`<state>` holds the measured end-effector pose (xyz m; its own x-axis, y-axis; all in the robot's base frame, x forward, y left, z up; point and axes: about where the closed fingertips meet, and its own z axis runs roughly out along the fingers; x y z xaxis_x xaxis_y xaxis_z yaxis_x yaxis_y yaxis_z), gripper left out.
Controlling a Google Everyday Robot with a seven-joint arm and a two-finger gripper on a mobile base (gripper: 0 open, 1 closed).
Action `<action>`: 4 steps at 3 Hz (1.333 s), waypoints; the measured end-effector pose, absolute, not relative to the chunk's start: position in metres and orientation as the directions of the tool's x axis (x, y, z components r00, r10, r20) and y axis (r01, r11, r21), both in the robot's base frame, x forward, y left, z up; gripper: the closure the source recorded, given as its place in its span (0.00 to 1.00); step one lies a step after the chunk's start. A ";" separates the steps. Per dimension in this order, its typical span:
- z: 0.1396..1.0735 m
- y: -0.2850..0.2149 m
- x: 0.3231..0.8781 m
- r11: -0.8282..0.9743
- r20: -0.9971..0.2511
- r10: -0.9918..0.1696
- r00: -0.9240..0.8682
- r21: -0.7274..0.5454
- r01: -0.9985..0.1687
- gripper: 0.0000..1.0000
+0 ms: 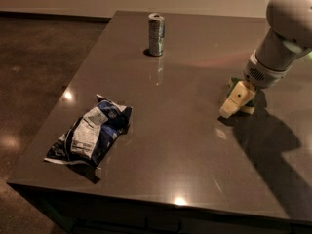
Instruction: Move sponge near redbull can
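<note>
1. Looking across the table [175,155], you find the gripper [236,100] low on the right side. It is down at the surface and right at the sponge [249,104], with the arm [280,38] slanting up and away to the upper right.
2. The sponge lies on the tabletop under and behind the gripper's pale tip. Only slivers of its green top and a bit of yellow foam show around it. Whether the gripper is spread around the sponge or closed on it, you cannot tell from this view.
3. The redbull can [156,34] stands upright near the far edge, left of centre, well apart from the sponge.
4. A blue-and-white snack bag [90,133] lies crumpled near the front left corner, well away from both and off the line between them.
5. Judge the step in hand as the pick-up. The gripper is at the sponge, but the sponge is nowhere near the can, so the carry is not yet done.
6. Your next move calls for a sure hold first, so confirm it before you lift. Then raise the sponge just off the surface and take it leftward and toward the far edge.
7. Set it down just beside the can, not against it. The can is tall and slim and would likely tip at a nudge, so come in slowly and stop short.
</note>
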<state>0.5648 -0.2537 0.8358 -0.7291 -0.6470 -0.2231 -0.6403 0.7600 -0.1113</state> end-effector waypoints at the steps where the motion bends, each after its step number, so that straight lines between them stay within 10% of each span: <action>1: 0.835 -0.256 0.571 0.764 -0.217 -0.643 -0.735 -0.106 -0.637 0.26; 4: 0.865 -0.224 0.620 0.700 -0.245 -0.709 -0.661 -0.131 -0.702 1.00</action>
